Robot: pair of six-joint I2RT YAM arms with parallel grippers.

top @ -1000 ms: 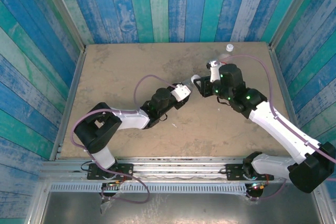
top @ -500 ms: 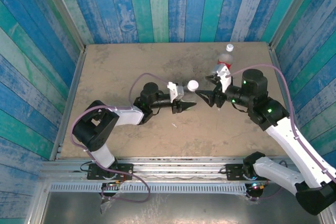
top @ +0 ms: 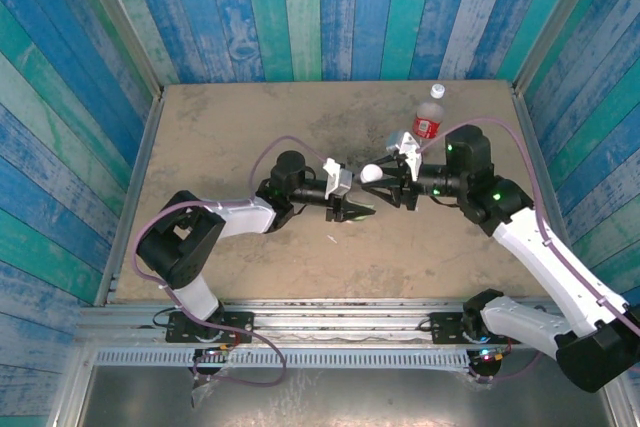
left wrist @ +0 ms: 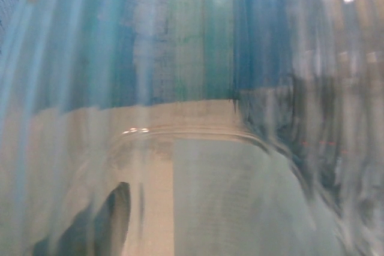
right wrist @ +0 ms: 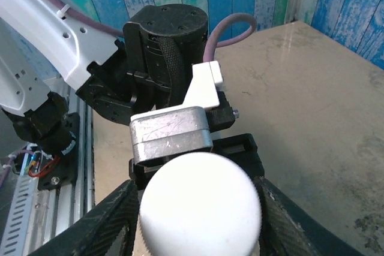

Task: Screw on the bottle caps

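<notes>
A clear bottle with a pale label (left wrist: pixel 240 196) stands very close to the left wrist camera, and my left gripper (top: pixel 352 209) is shut on it. One dark finger (left wrist: pixel 114 217) shows through the plastic. On top of that bottle sits a white bottle cap (top: pixel 371 173) (right wrist: pixel 201 205). My right gripper (top: pixel 386 179) (right wrist: pixel 197 189) is closing on this cap, its ribbed fingers against both sides. The red-labelled bottle (top: pixel 427 125) stands upright at the back right with a white cap (top: pixel 436 92) on it.
The tan table (top: pixel 230 127) is walled by blue and green painted planks. A metal rail (top: pixel 320 312) runs along the near edge. Purple cables (top: pixel 480 112) loop over both arms. In the right wrist view the left arm's wrist block (right wrist: pixel 171 133) sits just behind the cap.
My right gripper has opened wider and is now closing on the cap. The left arm has shifted the bottle slightly. The red-labelled bottle now stands in full view.
</notes>
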